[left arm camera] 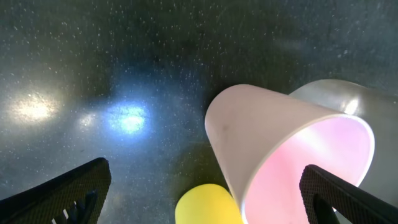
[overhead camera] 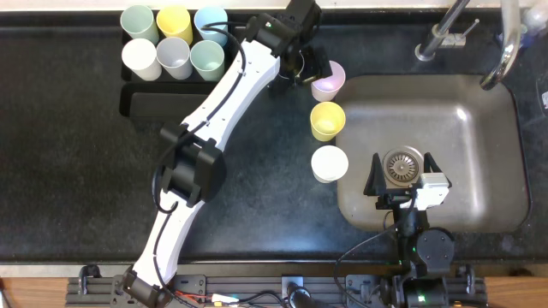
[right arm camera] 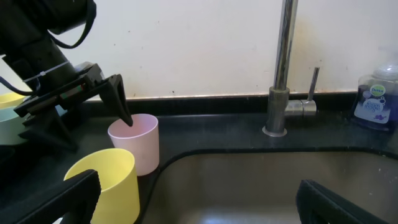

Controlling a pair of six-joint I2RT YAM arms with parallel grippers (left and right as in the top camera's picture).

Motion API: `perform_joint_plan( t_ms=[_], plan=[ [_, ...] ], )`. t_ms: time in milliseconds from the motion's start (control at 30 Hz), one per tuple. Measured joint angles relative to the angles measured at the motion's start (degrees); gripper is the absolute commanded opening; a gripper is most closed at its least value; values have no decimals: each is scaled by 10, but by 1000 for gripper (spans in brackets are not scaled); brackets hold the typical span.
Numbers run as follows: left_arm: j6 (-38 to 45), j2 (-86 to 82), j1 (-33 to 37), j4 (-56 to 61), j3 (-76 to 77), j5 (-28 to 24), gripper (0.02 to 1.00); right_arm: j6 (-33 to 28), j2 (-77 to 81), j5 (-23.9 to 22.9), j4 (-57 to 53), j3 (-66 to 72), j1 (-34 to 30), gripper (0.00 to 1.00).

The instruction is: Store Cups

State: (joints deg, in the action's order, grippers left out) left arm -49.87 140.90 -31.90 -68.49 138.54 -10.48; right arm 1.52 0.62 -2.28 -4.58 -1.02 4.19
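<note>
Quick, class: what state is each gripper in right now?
Left gripper: open, at the pink cup.
Right gripper: open, empty, over the sink.

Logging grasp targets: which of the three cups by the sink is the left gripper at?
The pink cup, at the row's far end: the left gripper is open at its rim. The yellow cup and white cup stand clear of the gripper.

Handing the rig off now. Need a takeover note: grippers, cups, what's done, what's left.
Left gripper: open, at the pink cup, not yet gripping it.
Right gripper: open, over the sink.
Done: six cups stand in the rack.
Left: pink cup, yellow cup, white cup, all upright in a row beside the sink's edge.
</note>
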Motion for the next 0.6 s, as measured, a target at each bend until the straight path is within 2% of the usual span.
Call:
perform_joint_plan(
  t_ms=[267,300,333,367,400,433,467,600],
  plan=[
    [-4,0,0,-3,0,0,897,0,0,0,0,0,0,998],
    [-5,0,0,-3,0,0,838,0,0,0,0,0,0,998],
    [-5,0,0,-3,0,0,660,0,0,0,0,0,0,996],
    [-6,0,0,-3,0,0,329,0,0,0,0,0,0,996],
    [-9,0,0,-3,0,0,163,0,0,0,0,0,0,996],
    [-10,2,0,-1,0,0,71,0,0,0,0,0,0,998],
    [-10,3,-1,3,0,0,36,0,0,0,0,0,0,998],
    [-9,9,-3,24,0,2,36,0,0,0,0,0,0,998]
  ],
)
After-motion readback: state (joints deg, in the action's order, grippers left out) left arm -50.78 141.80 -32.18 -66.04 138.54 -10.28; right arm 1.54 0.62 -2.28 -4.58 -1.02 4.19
